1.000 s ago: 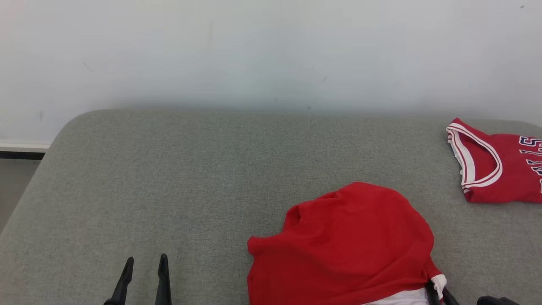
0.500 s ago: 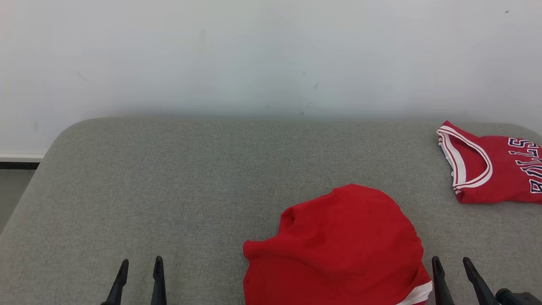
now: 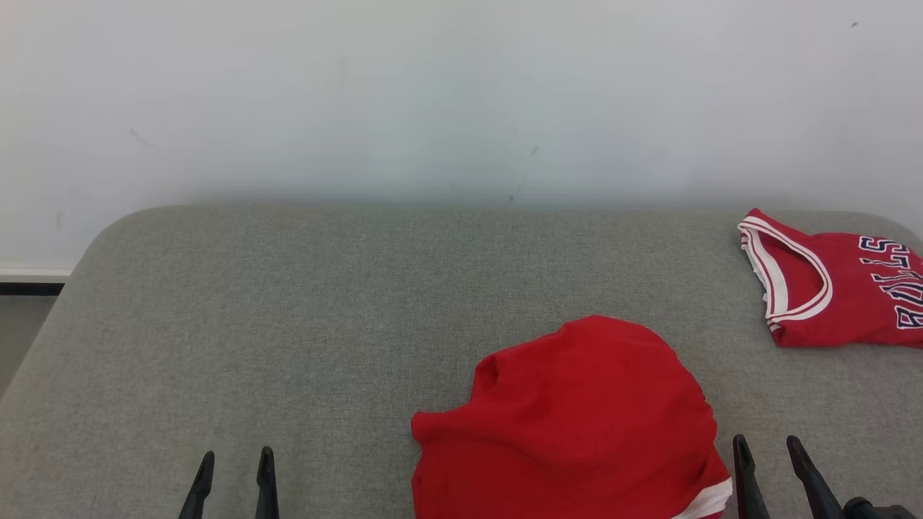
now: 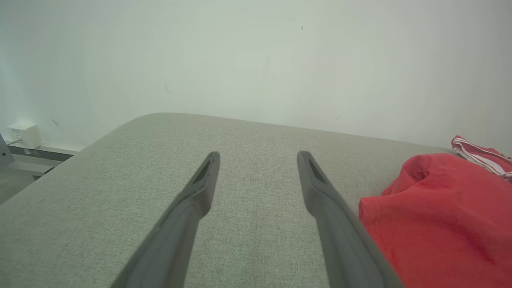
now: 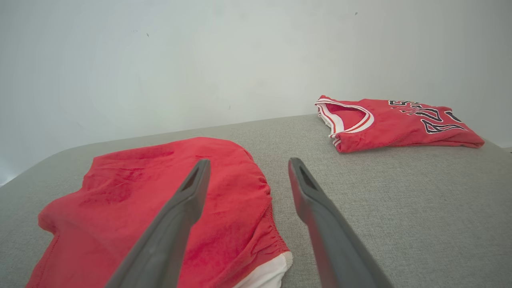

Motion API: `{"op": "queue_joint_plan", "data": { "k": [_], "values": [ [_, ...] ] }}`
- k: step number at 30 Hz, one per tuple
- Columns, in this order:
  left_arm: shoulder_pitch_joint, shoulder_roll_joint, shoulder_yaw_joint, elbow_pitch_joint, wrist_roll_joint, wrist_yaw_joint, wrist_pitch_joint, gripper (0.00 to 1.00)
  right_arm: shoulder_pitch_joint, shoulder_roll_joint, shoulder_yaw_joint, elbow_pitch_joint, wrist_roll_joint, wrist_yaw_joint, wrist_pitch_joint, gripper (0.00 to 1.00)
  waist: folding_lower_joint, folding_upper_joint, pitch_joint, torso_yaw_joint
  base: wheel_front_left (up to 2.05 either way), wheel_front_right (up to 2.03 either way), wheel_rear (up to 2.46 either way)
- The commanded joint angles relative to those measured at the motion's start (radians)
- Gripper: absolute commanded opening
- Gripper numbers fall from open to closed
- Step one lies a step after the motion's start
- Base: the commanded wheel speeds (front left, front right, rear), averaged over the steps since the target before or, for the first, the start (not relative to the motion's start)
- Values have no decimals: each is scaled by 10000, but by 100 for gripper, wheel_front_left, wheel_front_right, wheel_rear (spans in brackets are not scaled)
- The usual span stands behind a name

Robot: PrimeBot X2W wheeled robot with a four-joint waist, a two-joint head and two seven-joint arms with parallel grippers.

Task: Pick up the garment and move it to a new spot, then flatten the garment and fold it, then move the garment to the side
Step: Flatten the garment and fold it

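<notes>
- Red shorts lie in a loose heap on the near right part of the grey padded tabletop. Nothing grips them.
- Placement, my reading: the spot is within reach of both arms, and the bare cloth to the left and behind leaves room to spread them out. The flattening step looks to be next.
- Left tool sits low at the near edge, well apart from the heap. Its fingers are parted to a moderate gap with nothing between them.
- Right tool sits just beside the heap's right edge. It is parted about as wide and is also empty, and no cloth touches its fingers.
- Both tools point toward the pale wall, one on each side of the heap. That probably sets them up to take opposite edges.
- A folded red basketball jersey lies at the far right corner, clear of the work. It is likely a finished piece set aside.
- The shorts are plain red and domed in the middle, with a tuck on the left. The right edge is gathered, which is why I call them shorts, and a white band shows at the near right corner.
</notes>
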Motion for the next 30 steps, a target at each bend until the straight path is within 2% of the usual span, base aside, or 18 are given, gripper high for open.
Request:
{"op": "queue_joint_plan", "data": {
  "k": [1, 30],
  "values": [
    [125, -13, 9, -38, 33, -37, -29, 100, 85, 28, 14, -41, -103, -25, -52, 100, 0, 0, -5, -9, 0, 0, 0],
    [392, -13, 12, -295, 193, -59, -29, 100, -155, -100, 797, -410, -219, -25, -435, 100, 0, 0, -222, -36, 0, 0, 0]
  ]
}}
